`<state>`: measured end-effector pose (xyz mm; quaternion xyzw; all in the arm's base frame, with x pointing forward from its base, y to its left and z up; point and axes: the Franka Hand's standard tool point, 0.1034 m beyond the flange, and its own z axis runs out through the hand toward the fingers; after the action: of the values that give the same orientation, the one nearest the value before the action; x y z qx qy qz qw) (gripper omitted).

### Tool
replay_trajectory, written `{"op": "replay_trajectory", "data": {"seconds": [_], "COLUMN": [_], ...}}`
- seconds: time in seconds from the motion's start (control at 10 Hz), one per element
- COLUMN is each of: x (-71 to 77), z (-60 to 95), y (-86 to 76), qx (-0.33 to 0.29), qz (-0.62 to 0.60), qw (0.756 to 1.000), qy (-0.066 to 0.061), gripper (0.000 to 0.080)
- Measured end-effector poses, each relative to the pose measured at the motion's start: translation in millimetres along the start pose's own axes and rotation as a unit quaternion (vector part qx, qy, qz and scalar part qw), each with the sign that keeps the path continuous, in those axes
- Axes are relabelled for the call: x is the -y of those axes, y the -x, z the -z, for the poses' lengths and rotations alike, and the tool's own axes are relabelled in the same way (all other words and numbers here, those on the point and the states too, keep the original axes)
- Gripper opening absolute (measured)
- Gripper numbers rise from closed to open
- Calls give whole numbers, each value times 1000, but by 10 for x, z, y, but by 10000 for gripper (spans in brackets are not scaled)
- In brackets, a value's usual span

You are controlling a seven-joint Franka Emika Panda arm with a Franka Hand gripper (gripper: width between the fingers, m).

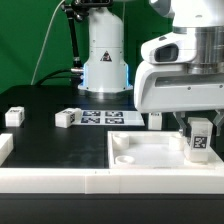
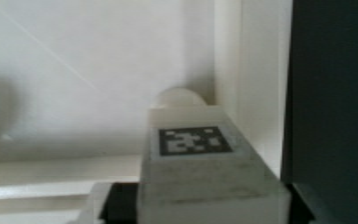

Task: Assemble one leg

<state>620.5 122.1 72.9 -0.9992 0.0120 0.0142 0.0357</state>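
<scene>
My gripper is shut on a leg, a small white block with a black-and-white tag, held upright over the near right corner of the large white square panel. In the wrist view the held leg fills the middle, its tag facing the camera, with a dark finger on each side. Its far end sits close to a round bump at the panel's corner; whether they touch I cannot tell. Two more legs lie on the table, one by the marker board and one at the exterior view's left.
The marker board lies at the back centre before the robot base. Another white block sits behind the panel. A white rail runs along the front edge, with a white piece at the exterior view's left.
</scene>
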Motion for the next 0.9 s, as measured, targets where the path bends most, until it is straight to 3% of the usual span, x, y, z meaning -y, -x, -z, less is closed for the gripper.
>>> {"op": "replay_trajectory", "data": {"seconds": [0.4, 0.7, 0.9], "x": [-30, -45, -60], "z": [-16, -18, -21], "y": [-12, -23, -44], "qx": [-15, -14, -25], "qz": [-196, -351, -456], "qw": [980, 936, 889], "qy": [-13, -22, -35], "gripper": [292, 292, 292]}}
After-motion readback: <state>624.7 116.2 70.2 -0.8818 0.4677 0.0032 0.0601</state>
